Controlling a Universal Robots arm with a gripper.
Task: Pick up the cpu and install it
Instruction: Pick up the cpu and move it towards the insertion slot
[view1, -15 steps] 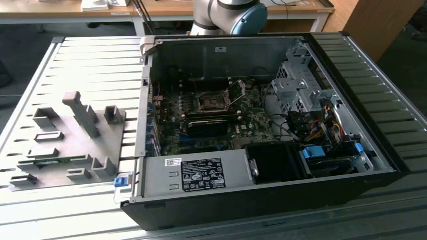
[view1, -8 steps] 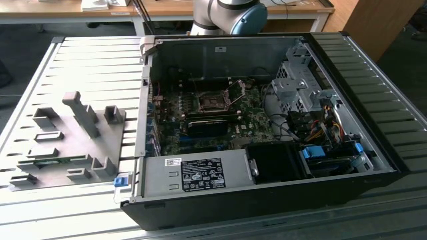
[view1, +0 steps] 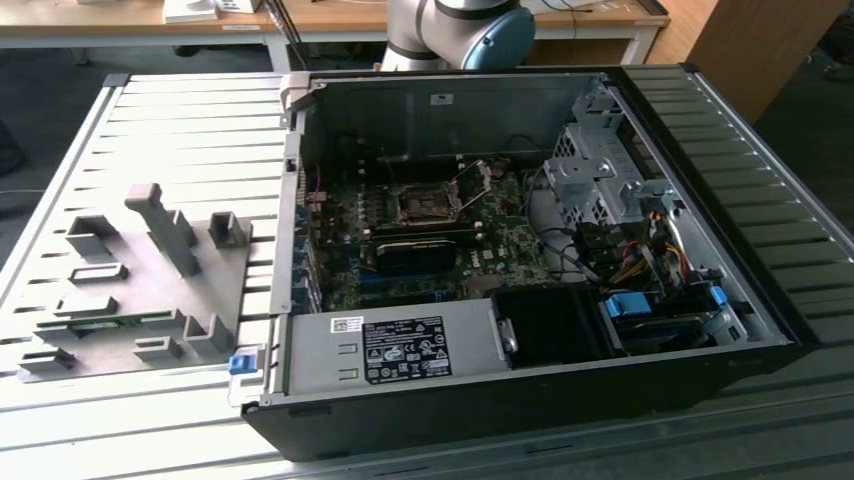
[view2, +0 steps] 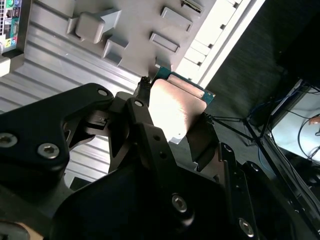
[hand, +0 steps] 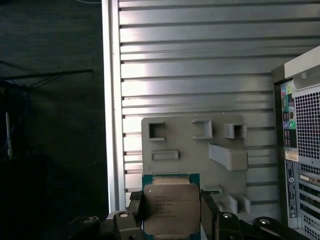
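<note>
Shiny metal-topped cpu (hand: 171, 209), matt grey plastic fixture (hand: 192, 152), ribbed metal table (hand: 200, 65).

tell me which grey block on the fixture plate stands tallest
The upright slab in the middle of the fixture plate; it rises well above every low block around it.

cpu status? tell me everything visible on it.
The cpu is a small flat square chip: a shiny silver-grey metal lid with dark print, set on a green board whose edge shows around it. In both wrist views the black hand grips it by two opposite edges, one finger on each side, with the lid facing the first wrist camera. Behind it lie the matte grey plastic fixture plate and the ribbed metal table. Nothing else visibly touches it.
</note>
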